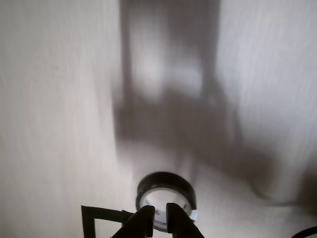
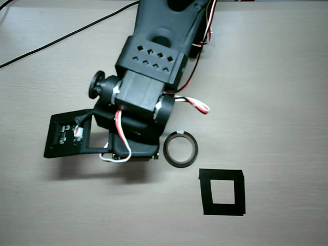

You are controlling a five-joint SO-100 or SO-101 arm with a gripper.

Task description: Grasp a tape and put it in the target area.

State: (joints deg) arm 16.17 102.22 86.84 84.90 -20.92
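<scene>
The tape is a black ring with a pale inner core, at the bottom centre of the wrist view. My gripper comes in from the bottom edge, and its two dark fingers are not holding the ring. In the overhead view the tape lies just right of the arm's black head, which hides the fingertips. The target area is a black square outline on the table, below and right of the tape. One corner of the outline shows left of the fingers in the wrist view. The tape is not lifted.
The table is light wood. A black wrist camera plate sticks out left of the arm. A black cable crosses the table's top left. Red and white wires hang right of the arm. The arm's shadow falls ahead.
</scene>
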